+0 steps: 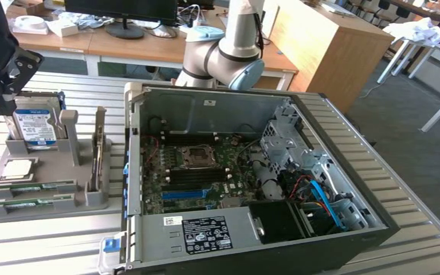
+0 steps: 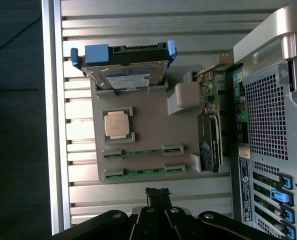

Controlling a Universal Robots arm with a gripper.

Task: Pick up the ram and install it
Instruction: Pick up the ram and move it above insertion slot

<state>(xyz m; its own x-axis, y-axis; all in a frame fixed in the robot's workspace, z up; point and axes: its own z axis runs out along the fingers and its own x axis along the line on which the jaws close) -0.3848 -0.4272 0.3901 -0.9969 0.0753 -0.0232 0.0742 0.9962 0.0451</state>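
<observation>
Wrist view: closed, empty gripper [image 2: 157, 195] is hovering, long green ram stick [image 2: 144, 173] lying just beyond its fingertips [image 2: 153, 192]; approach step, probably needing opening.

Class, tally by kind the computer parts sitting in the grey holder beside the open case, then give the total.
ram sticks: 2
hard drive: 1
processor chip: 1
upright expansion card: 1
Total: 5
</observation>
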